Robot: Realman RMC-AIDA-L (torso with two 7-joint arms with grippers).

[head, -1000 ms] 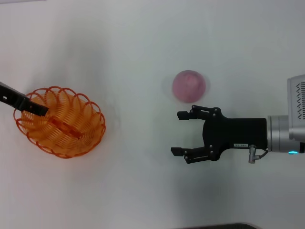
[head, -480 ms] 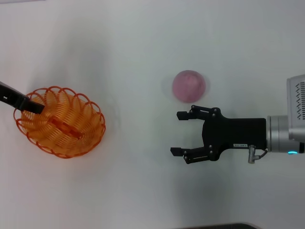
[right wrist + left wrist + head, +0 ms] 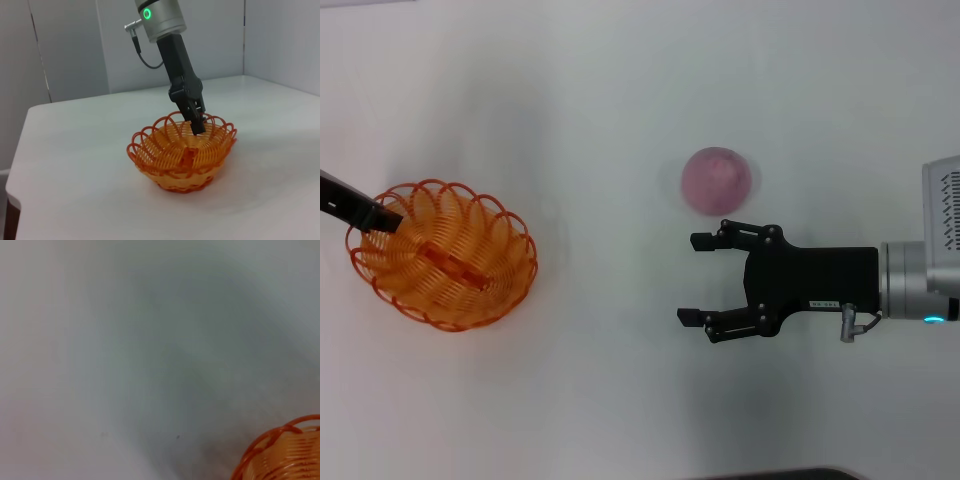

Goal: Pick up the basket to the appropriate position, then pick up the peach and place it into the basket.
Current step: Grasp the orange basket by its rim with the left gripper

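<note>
The orange wire basket (image 3: 445, 255) sits at the far left of the white table (image 3: 600, 90). My left gripper (image 3: 380, 215) reaches in from the left edge, its fingers closing on the basket's rim. The right wrist view shows the left gripper (image 3: 198, 125) closing on the far rim of the basket (image 3: 182, 150). A corner of the basket (image 3: 282, 455) shows in the left wrist view. The pink-mauve peach (image 3: 717, 180) lies right of centre. My right gripper (image 3: 692, 279) is open and empty, just in front of the peach and apart from it.
The table's front edge shows at the bottom of the head view. In the right wrist view, grey wall panels (image 3: 75, 45) stand behind the table and its edge drops off beside the basket.
The left gripper's fingers have drawn back to the left, and the basket has shifted slightly left with them. The right arm and the peach have not moved.
</note>
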